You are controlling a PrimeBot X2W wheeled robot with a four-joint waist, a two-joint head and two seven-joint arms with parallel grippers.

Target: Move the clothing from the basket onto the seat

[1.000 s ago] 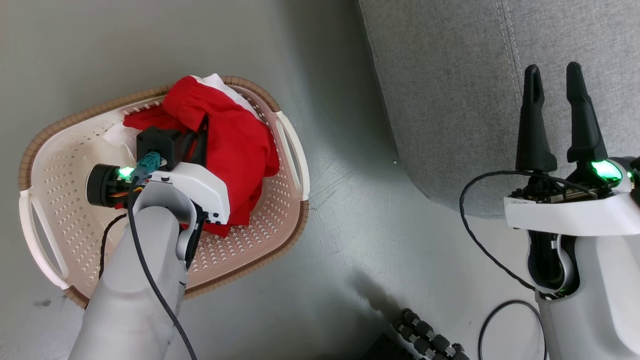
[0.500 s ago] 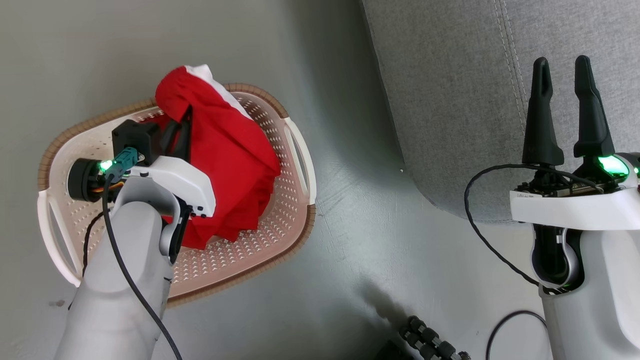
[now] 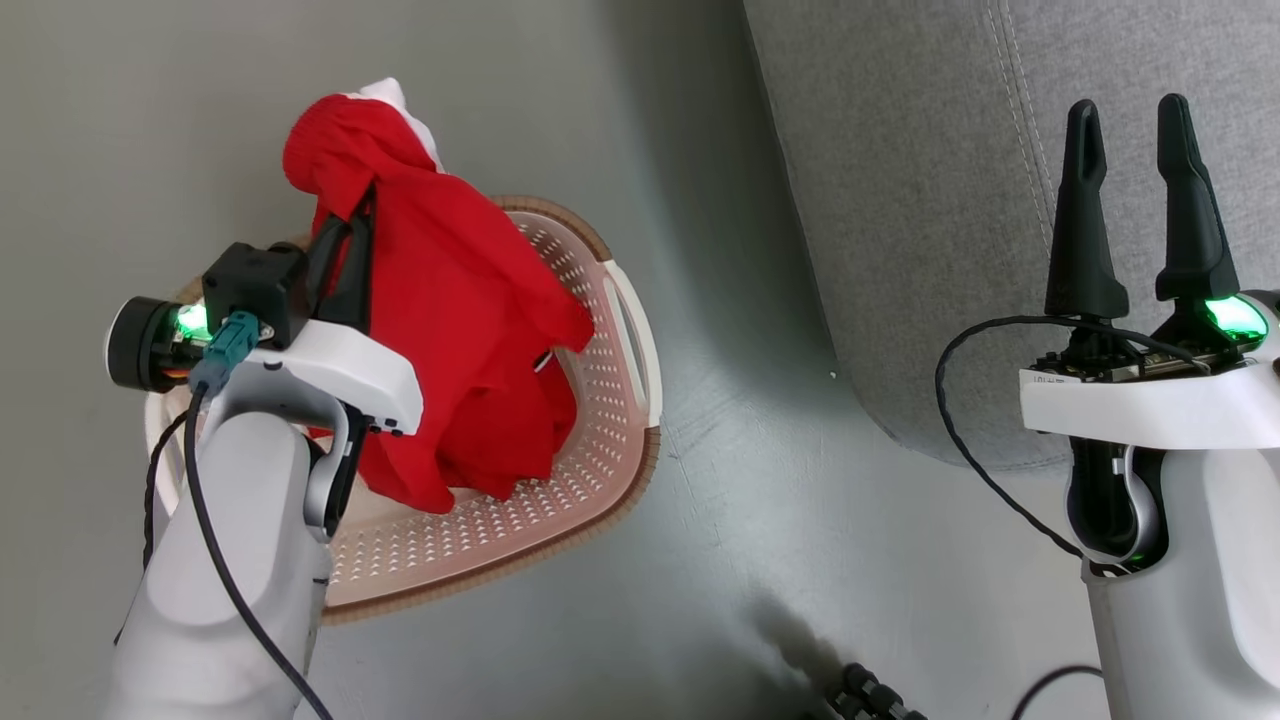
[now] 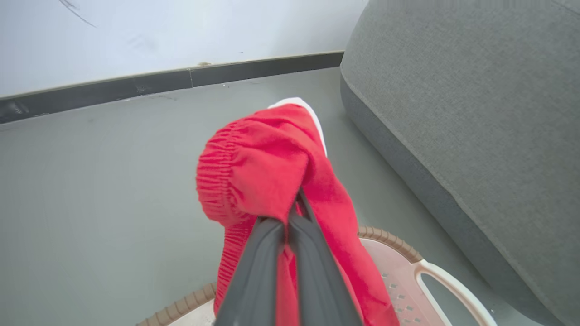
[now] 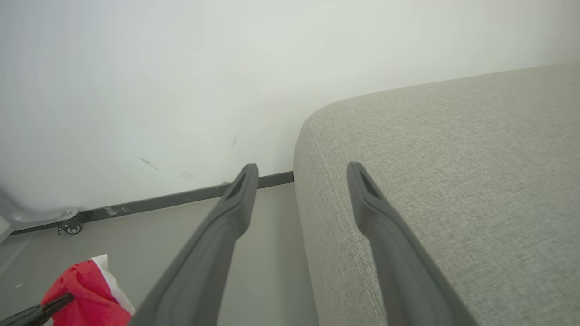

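Observation:
Red clothing with white trim hangs from my left gripper, which is shut on its bunched top, above the cream basket. In the left wrist view the dark fingers pinch the clothing near an elastic band, over the basket's rim. The cloth's lower end still dangles inside the basket. My right gripper stands open with nothing in it over the grey seat. In the right wrist view the gripper straddles the seat's edge, and the clothing shows at the lower left.
Grey floor separates the basket from the seat. A white wall with a dark baseboard runs behind. A black ribbed part lies at the bottom edge, and a small caster wheel stands by the wall.
My left gripper has risen with the red clothing, pulling its top up past the basket's rim. The head camera has shifted a little. The right gripper stays open.

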